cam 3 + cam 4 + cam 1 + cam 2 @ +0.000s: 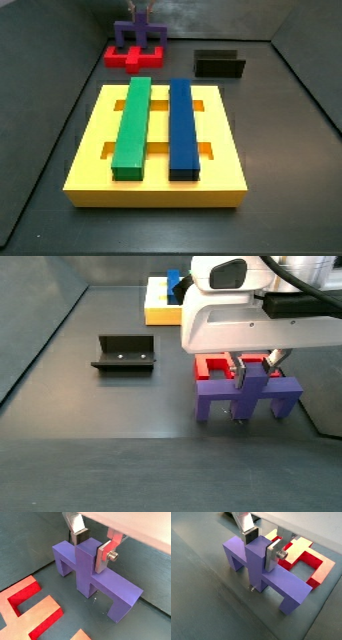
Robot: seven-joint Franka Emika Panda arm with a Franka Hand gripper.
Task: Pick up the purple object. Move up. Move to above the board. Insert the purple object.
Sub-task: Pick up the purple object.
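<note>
gripper: closed on purple object's post
purple object: under gripper, legs on floor
red block: just behind purple object
board: well apart, open floor between

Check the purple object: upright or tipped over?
Upright: the purple object stands on its three legs on the floor, the gripper closed around its central post.

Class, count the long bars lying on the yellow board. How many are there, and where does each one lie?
2. In a side view, the green bar and the blue bar lie side by side along the yellow board. The gripper is beyond it, at the purple piece.
</note>
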